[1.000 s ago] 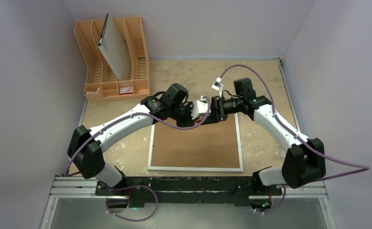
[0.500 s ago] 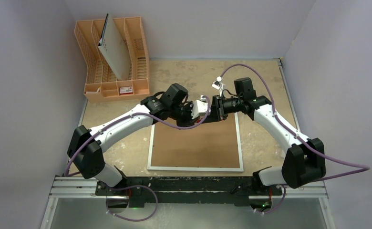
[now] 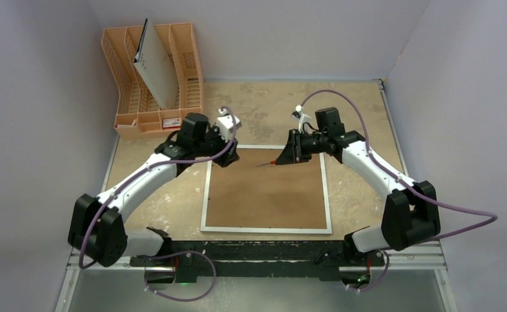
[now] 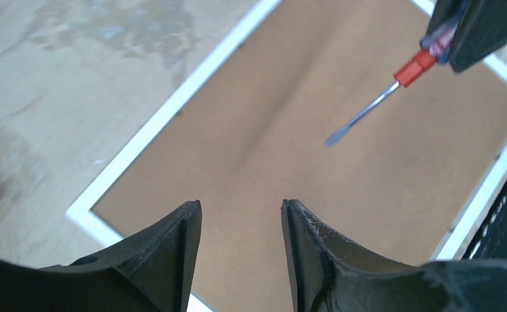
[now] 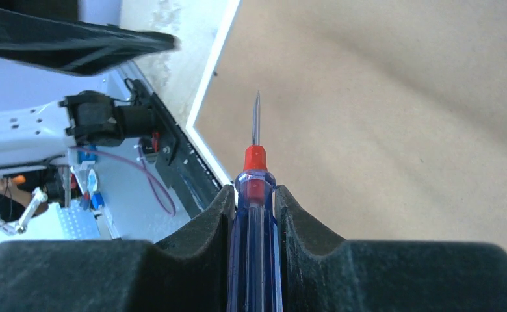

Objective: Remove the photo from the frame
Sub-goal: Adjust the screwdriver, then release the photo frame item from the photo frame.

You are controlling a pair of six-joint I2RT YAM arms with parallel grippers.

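**A:** Start at the right gripper (image 5: pixel 254 203). What are its fingers doing?

**B:** They are pressed in on a screwdriver (image 5: pixel 254 221), one pad (image 5: pixel 303 227) on each side of the clear blue handle. The red collar and the metal shaft stick out past the fingertips, toward the top of that wrist view.

**A:** And from above?

**B:** The gripper sits at the upper centre of the overhead view, over the top edge of the frame (image 3: pixel 267 201), and it points left. The shaft slants left and slightly down over the brown back. I cannot tell whether the tip touches the board.

**A:** The right arm (image 3: pixel 371 162)?

**B:** It rises from its base at the lower right, bends, and reaches leftward toward the centre.

**A:** Now the left gripper (image 4: pixel 241 214).

**B:** Its fingers are spread, with nothing between them. Through the gap its camera looks down on the brown back. The frame's white border runs along the left of that view, and the screwdriver is in the upper right.

**A:** Its arm?

**B:** The left arm (image 3: pixel 153 170) climbs from the lower left with the elbow bent. Its wrist ends by the frame's upper-left corner, apart from the right gripper.

**A:** Where is the photo?

**B:** It is not visible. The frame lies flat on the table (image 3: pixel 179 214), back up, in the middle of the overhead view.

**A:** Anything else?

**B:** An orange rack (image 3: pixel 127 97) stands in the upper left, with a grey-white board (image 3: pixel 156 71) leaning in it.
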